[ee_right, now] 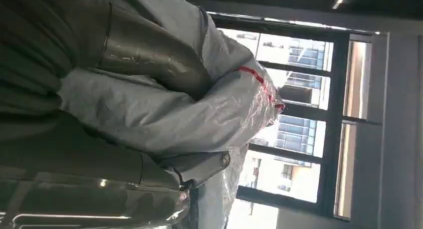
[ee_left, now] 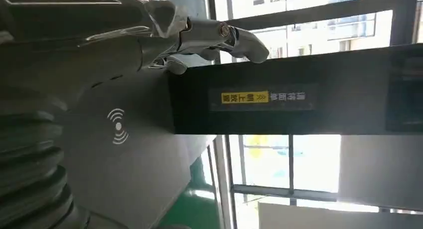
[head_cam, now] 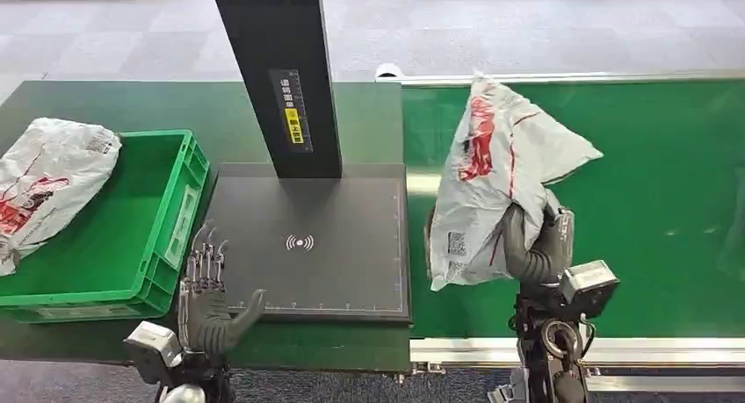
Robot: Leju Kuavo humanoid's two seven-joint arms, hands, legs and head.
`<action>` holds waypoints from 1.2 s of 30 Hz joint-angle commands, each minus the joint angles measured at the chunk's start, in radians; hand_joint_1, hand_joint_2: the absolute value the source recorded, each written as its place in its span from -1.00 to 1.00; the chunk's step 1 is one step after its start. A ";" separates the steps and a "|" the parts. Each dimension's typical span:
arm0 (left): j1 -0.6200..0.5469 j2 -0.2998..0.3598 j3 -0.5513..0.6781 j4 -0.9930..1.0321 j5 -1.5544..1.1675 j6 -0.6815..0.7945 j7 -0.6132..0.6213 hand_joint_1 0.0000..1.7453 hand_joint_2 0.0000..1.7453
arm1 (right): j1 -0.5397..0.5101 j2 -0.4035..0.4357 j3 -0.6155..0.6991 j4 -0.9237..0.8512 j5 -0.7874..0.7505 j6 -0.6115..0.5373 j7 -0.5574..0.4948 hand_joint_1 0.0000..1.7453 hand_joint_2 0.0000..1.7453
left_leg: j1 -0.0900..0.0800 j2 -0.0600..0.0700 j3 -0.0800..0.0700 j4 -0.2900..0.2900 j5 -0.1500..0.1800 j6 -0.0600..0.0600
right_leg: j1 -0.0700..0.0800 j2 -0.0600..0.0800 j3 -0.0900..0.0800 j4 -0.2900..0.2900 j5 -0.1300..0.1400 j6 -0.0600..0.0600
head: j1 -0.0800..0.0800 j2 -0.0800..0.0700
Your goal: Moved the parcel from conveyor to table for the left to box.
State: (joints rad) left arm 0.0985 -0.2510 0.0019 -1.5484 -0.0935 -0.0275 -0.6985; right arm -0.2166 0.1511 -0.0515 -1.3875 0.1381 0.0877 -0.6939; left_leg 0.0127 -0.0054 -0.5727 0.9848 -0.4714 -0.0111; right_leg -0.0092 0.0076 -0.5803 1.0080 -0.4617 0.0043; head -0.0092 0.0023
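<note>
A white plastic parcel (head_cam: 488, 179) with red print is lifted above the green conveyor belt (head_cam: 668, 201), near its left end. My right hand (head_cam: 536, 245) grips its lower part, thumb and fingers wrapped round the bag (ee_right: 164, 109). My left hand (head_cam: 209, 298) is open, fingers spread and pointing up, at the front left corner of the dark scanner pad (head_cam: 307, 245) on the table. The left wrist view has those fingers (ee_left: 219, 37) above the pad's wireless mark (ee_left: 117, 126). The green box (head_cam: 114, 236) stands at the left of the table.
A second white parcel (head_cam: 48, 183) with red print lies over the green box's far left rim. A black scanner post (head_cam: 279, 69) with a yellow label rises from the back of the pad. The conveyor's metal rail (head_cam: 492, 350) runs along the front.
</note>
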 commanded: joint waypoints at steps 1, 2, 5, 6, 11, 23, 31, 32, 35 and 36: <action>-0.010 0.050 -0.031 -0.039 -0.007 0.041 0.000 -1.00 1.00 | -0.274 0.046 0.035 0.522 -0.011 0.087 -0.004 1.00 1.00 | 0.001 0.009 0.003 -0.001 -0.001 0.000 | 0.001 0.008 0.001 -0.002 0.002 0.000 | 0.000 0.000; -0.038 0.054 -0.050 -0.016 -0.007 0.020 0.000 -1.00 1.00 | -0.301 0.050 0.027 0.595 -0.017 0.082 -0.004 1.00 1.00 | 0.000 0.008 0.003 -0.001 -0.001 0.000 | 0.000 0.006 0.000 -0.001 0.001 0.000 | 0.000 0.000; -0.100 0.047 -0.078 0.034 -0.014 0.038 0.000 -1.00 1.00 | -0.350 0.047 0.032 0.766 -0.003 0.116 -0.004 1.00 1.00 | 0.000 0.004 0.003 -0.002 0.001 0.000 | 0.001 0.002 0.001 -0.002 0.002 -0.001 | 0.000 0.000; -0.110 0.048 -0.087 0.045 -0.008 0.038 0.000 -1.00 1.00 | -0.366 0.055 0.042 0.822 0.007 0.137 -0.004 1.00 1.00 | 0.001 0.002 0.002 -0.001 0.001 0.000 | 0.001 0.000 0.001 -0.001 0.001 0.000 | 0.000 0.000; -0.136 0.037 -0.106 0.075 -0.013 0.019 0.000 -1.00 1.00 | -0.367 0.097 0.078 0.919 0.060 0.115 -0.004 1.00 1.00 | 0.000 0.003 0.003 -0.001 0.001 0.000 | 0.000 0.001 0.002 -0.001 0.001 0.000 | 0.000 0.000; -0.155 0.029 -0.114 0.108 -0.010 0.002 0.000 -1.00 1.00 | -0.370 0.091 0.076 0.947 0.071 0.125 -0.004 1.00 1.00 | 0.000 0.000 0.001 -0.001 0.002 0.000 | 0.000 -0.001 0.001 -0.001 0.001 0.000 | 0.000 0.000; -0.174 0.041 -0.133 0.139 0.001 0.005 0.000 -1.00 1.00 | -0.391 0.110 0.096 0.968 0.102 0.156 -0.004 1.00 1.00 | 0.000 0.001 0.001 0.000 0.001 0.000 | 0.000 -0.001 -0.001 0.000 0.000 0.000 | 0.000 0.000; -0.181 0.040 -0.136 0.147 0.003 0.002 0.000 -1.00 1.00 | -0.401 0.117 0.102 0.977 0.110 0.154 -0.004 1.00 1.00 | 0.000 0.001 0.001 -0.001 0.001 0.000 | 0.000 -0.001 0.000 -0.001 0.000 0.000 | 0.000 0.000; -0.193 0.036 -0.144 0.159 0.002 0.006 0.000 -1.00 1.00 | -0.425 0.140 0.114 0.995 0.127 0.154 0.003 1.00 1.00 | 0.000 0.002 0.001 -0.001 0.001 0.000 | 0.000 0.001 -0.001 -0.001 0.001 0.000 | 0.000 0.000; -0.194 0.035 -0.146 0.161 0.001 0.007 0.000 -1.00 1.00 | -0.430 0.146 0.119 0.999 0.132 0.153 0.006 1.00 1.00 | 0.000 0.002 0.001 0.000 0.001 0.000 | 0.000 0.000 -0.001 0.000 0.000 0.000 | 0.000 0.000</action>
State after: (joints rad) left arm -0.0495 -0.2342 -0.1136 -1.4767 -0.0946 -0.0240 -0.6985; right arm -0.5569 0.2628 0.0187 -0.5017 0.2464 0.2373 -0.6954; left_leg 0.0127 -0.0052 -0.5729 0.9849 -0.4703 -0.0116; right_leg -0.0092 0.0072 -0.5817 1.0082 -0.4616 0.0042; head -0.0088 0.0019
